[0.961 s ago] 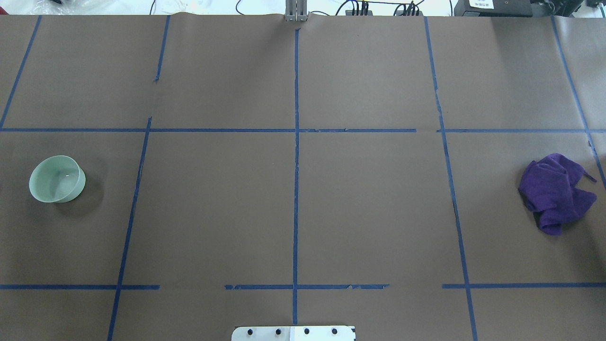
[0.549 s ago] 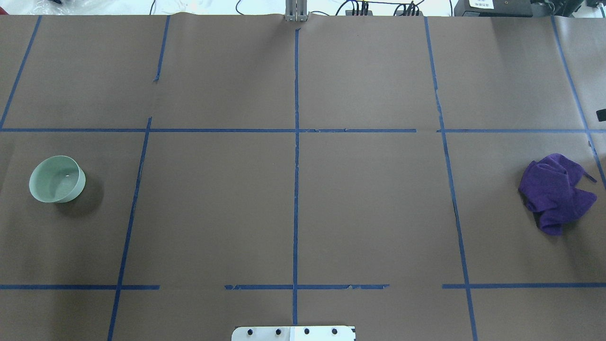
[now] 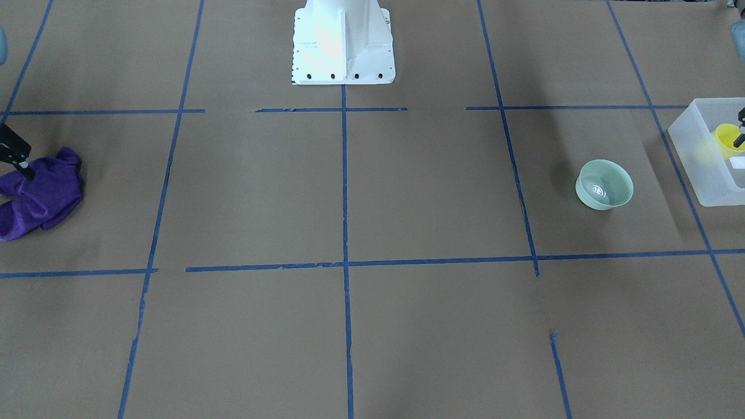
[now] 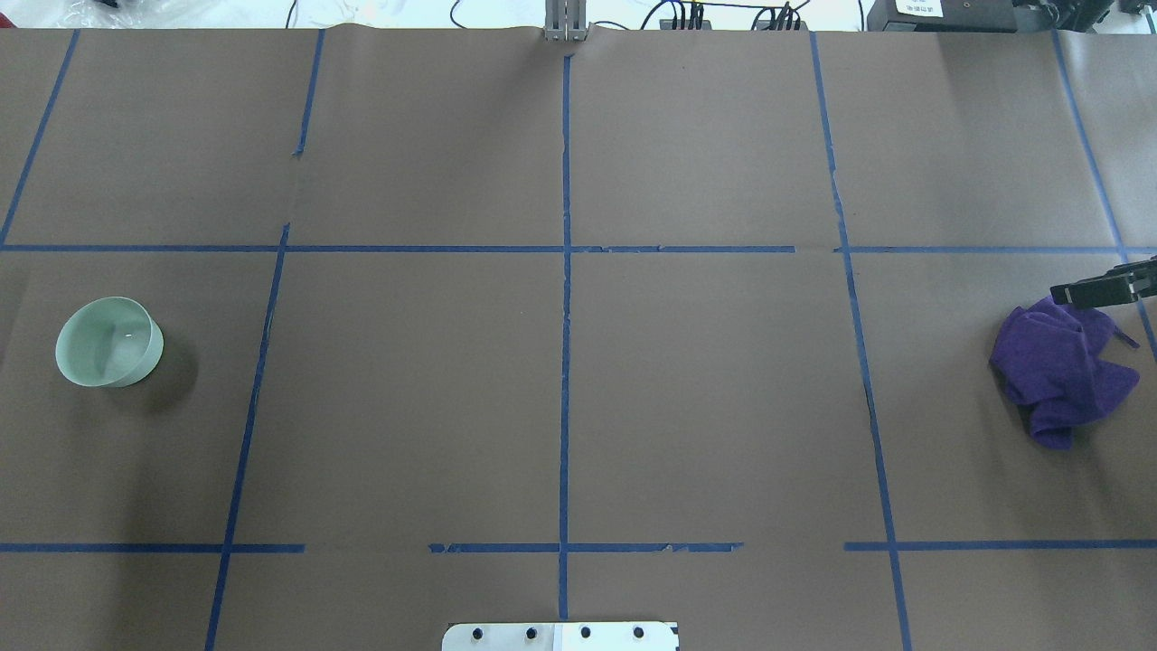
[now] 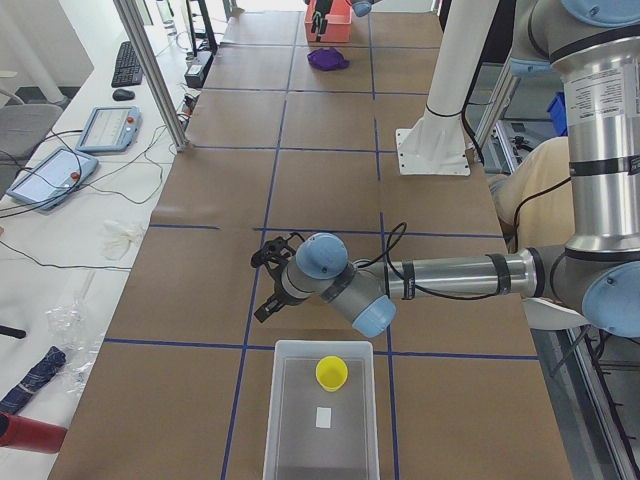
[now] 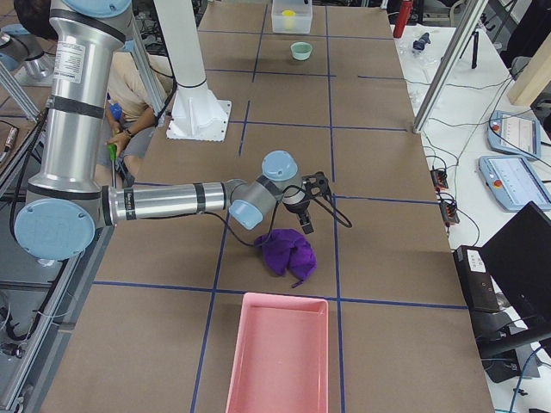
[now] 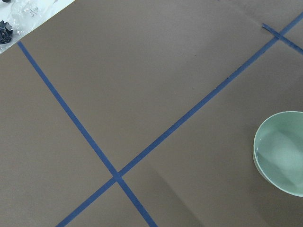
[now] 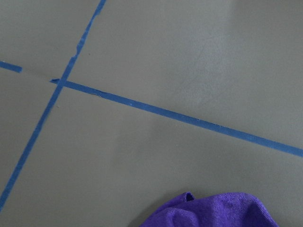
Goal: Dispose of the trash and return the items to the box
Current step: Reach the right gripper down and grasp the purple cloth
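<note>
The pale mint-green bowl (image 4: pixel 108 342) stands upright on the table's left side; it also shows in the front view (image 3: pixel 604 185) and the left wrist view (image 7: pixel 281 151). The yellow cup (image 5: pixel 331 373) lies inside the frosted-white box (image 5: pixel 290 420) (image 3: pixel 695 157), which sits past the bowl. My left gripper (image 5: pixel 265 283) hovers between the box and the bowl with its fingers spread, empty. My right gripper (image 6: pixel 312 206) hangs just above the far edge of a crumpled purple cloth (image 4: pixel 1058 371), open and empty; one of its fingers (image 4: pixel 1094 291) enters the overhead view from the right.
A pink tray (image 6: pixel 277 353) lies beyond the cloth at the table's right end. The robot's white base (image 3: pixel 342 43) stands at mid-table. Blue tape lines cross the brown table cover. Tablets and cables lie along the far edge.
My right gripper has come into the overhead view from the right edge and moved down to the cloth's top edge. The bowl and the cloth have not moved.
</note>
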Controlling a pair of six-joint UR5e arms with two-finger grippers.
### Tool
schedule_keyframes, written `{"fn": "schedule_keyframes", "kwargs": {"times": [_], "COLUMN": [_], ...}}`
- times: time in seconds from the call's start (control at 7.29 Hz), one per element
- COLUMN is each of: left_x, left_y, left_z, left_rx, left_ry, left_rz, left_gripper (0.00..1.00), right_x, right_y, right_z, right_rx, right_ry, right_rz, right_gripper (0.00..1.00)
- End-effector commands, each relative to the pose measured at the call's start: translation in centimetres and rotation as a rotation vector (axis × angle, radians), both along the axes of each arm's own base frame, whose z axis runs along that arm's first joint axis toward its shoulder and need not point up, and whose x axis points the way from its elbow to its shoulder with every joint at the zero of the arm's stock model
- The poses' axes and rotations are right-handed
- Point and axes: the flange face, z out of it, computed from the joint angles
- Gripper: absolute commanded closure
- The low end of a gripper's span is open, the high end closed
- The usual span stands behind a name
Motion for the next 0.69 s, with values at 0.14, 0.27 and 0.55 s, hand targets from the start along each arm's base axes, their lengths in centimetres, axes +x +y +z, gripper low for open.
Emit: {"fn": "schedule_keyframes", "kwargs": {"times": [0.14, 0.27, 0.55], "left_x": [0.0, 0.1, 0.1], "left_y": [-0.5, -0.7, -1.1], "left_z": [-1.3, -1.5, -1.9], "left_rx": [0.011, 0.008, -0.010], "left_ry": [0.011, 0.016, 0.031], "left_rz": [-0.009, -0.015, -0.033], "left_gripper": [0.00, 0.00, 0.00], "right_x": [-3.6, -4.2, -4.7], "right_y": [1.2, 1.7, 2.1], "right_z": [5.0, 5.4, 6.1], "right_rx": [0.012, 0.012, 0.083], "right_ry": [0.043, 0.050, 0.088], "right_rz": [-0.053, -0.073, -0.155], "right_gripper": [0.12, 0.47, 1.00]}}
